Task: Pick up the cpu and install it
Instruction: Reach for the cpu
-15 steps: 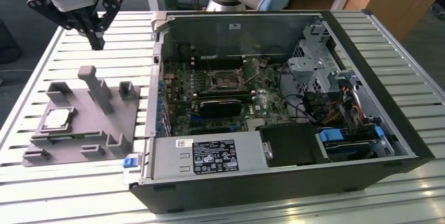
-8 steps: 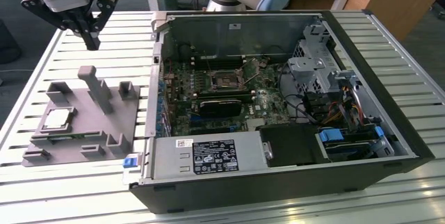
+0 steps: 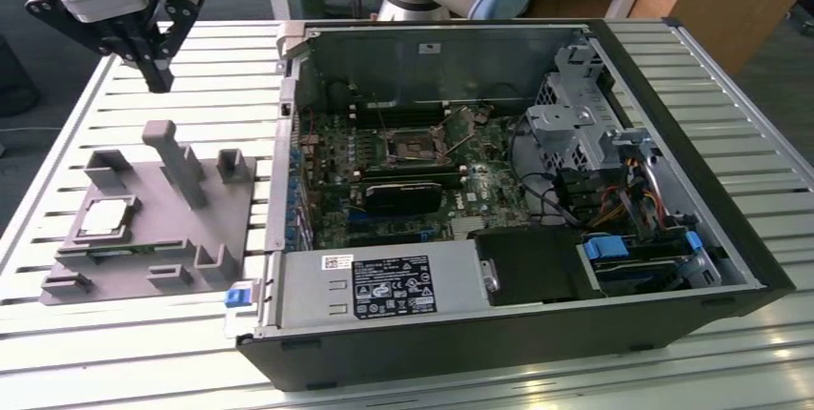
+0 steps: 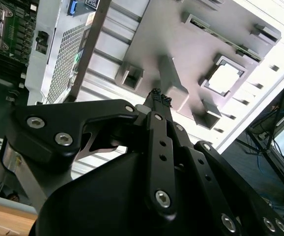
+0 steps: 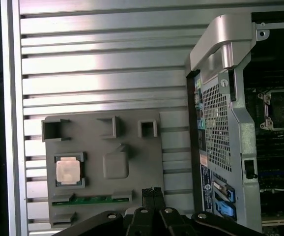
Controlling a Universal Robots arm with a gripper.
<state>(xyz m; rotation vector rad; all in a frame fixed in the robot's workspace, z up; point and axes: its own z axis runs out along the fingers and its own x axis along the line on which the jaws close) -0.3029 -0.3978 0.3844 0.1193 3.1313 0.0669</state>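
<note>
1. Exterior view: the gripper (image 3: 155, 74), fingers pressed together and empty, hung above the fixture (image 3: 159, 238); the cpu (image 3: 107, 217), a silvery square, lay recessed by the fixture's edge at the exterior view's left.
2. Second wrist view: the cpu (image 4: 225, 78) glared pale.
3. First wrist view: the cpu (image 5: 67, 170) looked flat and square in its recess.

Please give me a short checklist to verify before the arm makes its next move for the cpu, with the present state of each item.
1. The cpu lies flat in its recess of the grey fixture: ok.
2. Nothing lies on top of the cpu: ok.
3. The gripper holds nothing: ok.
4. The fingers are parted for a grasp: not ok, they are shut together.
5. The gripper is lined up over the cpu: not ok, in the first wrist view its tips stand at the fixture's edge, apart from the cpu.
6. The frame of the socket is open: cannot tell.
</note>
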